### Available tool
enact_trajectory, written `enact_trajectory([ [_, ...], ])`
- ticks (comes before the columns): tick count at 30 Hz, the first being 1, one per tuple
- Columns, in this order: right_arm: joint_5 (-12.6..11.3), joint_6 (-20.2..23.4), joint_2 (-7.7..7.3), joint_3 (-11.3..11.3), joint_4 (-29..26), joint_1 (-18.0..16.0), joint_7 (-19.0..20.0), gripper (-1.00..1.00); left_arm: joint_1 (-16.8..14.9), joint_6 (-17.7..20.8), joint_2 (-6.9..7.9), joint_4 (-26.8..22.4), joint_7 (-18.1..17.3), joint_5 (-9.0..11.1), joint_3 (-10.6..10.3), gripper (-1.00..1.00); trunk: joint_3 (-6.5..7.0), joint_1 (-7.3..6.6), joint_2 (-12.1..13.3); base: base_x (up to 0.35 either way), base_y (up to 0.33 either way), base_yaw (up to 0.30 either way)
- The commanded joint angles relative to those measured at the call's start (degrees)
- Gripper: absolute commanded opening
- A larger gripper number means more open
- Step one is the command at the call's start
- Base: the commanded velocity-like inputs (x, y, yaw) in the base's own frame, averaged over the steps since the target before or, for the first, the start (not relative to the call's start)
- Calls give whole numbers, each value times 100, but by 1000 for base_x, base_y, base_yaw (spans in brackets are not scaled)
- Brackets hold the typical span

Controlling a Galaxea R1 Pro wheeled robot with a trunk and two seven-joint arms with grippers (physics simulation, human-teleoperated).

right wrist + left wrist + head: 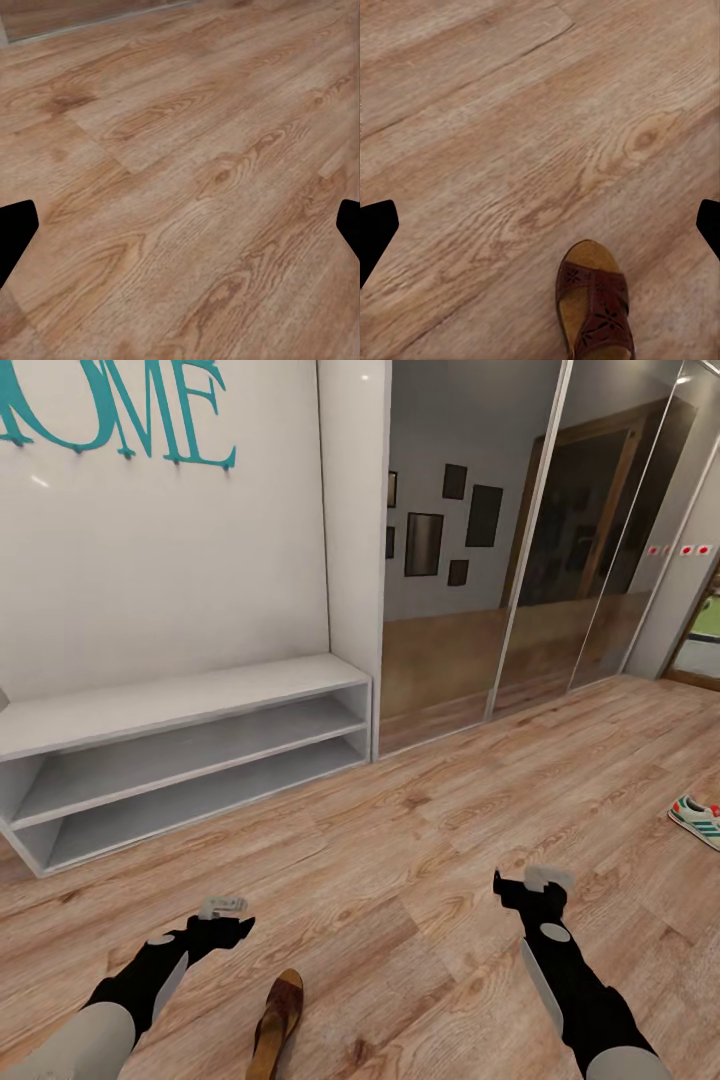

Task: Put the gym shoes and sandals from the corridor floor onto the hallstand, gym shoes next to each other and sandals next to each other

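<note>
1. The left end effector [225, 916] hovers over the corridor floor [420, 840] in the lower left of the head frame; its fingers stand wide apart and hold nothing.
2. The right end effector [535, 880] hangs over the floor in the lower right of the head frame, also spread open and empty.
3. One brown sandal [275, 1025] lies on the floor at the bottom of the head frame, just right of the left end effector. In the left wrist view the sandal [592, 304] sits at the lower middle, its tan footbed visible.
4. One gym shoe [697, 820], white with green stripes, lies on the floor at the right edge of the head frame.
5. The white hallstand [190, 705] stands at the left against the wall, and its two shelves carry no shoes.
6. Mirrored wardrobe doors [520, 560] fill the upper right of the head frame.
</note>
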Motion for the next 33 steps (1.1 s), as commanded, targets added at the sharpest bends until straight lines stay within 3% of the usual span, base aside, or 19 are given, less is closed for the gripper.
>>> enact_trajectory([
  [1,1,49,-2,8,-40,-1,-21,100,0,37,-5,-13,-45,-84,49,100,-5,-1,-2,0,0,0],
  [9,12,91,-5,10,-142,-1,-22,100,45,-4,1,-25,-43,-182,42,100,-5,-1,-2,0,0,0],
  [29,15,329,-2,26,-135,-1,-17,100,47,-32,-5,14,-52,-204,45,100,-5,-1,-2,0,0,0],
  [33,4,332,24,31,-129,-1,-20,100,47,-32,-6,44,-52,-197,42,100,-86,87,-163,0,0,0],
])
